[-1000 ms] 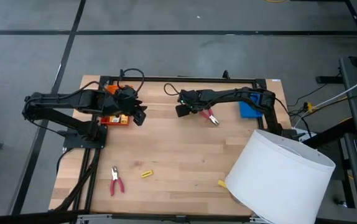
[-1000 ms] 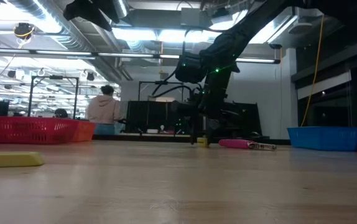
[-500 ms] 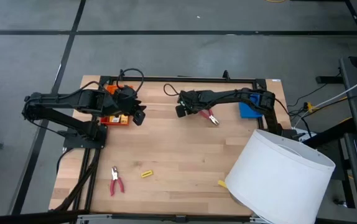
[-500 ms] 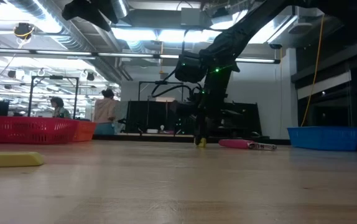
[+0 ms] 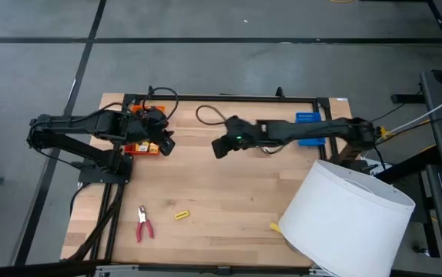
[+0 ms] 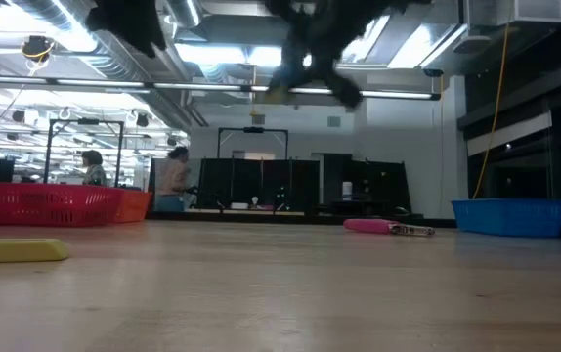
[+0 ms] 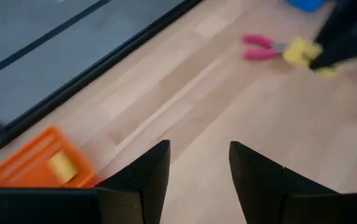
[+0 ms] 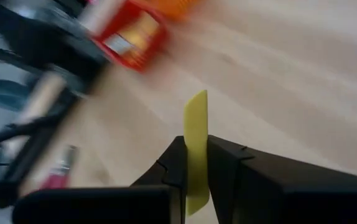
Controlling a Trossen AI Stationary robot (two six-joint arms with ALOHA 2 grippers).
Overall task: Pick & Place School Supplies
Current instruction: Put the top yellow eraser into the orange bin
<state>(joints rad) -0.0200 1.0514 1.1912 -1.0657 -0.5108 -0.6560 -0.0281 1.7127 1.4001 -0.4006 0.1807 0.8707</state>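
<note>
My right gripper (image 5: 219,146) hangs above the middle of the table's far half, shut on a small yellow block (image 8: 196,149); the left wrist view also shows this block (image 7: 300,50). My left gripper (image 5: 167,145) is open with nothing between its fingers, beside the red tray (image 5: 142,148). One pair of pink-handled pliers (image 7: 259,48) lies flat under my right arm. Another pair (image 5: 142,225) lies near the front left. Two loose yellow blocks (image 5: 181,215) (image 5: 275,227) lie flat near the front edge. My right gripper pinches the yellow block by its two flat faces (image 8: 195,163) between its two fingers. The block's free end (image 8: 197,106) sticks out past the fingertips. The fingers slant in from the table's right side. The block is lifted clear of the table.
An orange tray (image 7: 29,165) with a yellow piece (image 7: 62,167) inside stands at the far left, behind the red tray. A blue tray (image 5: 307,131) sits at the far right, partly under my right arm. A big white cylinder (image 5: 348,219) covers the near right corner.
My right gripper has shut on the yellow block on the table next to the pliers, then risen with it and moved a little toward the table's left and near edges. The block has been lifted clear. The pliers have stayed in place.
</note>
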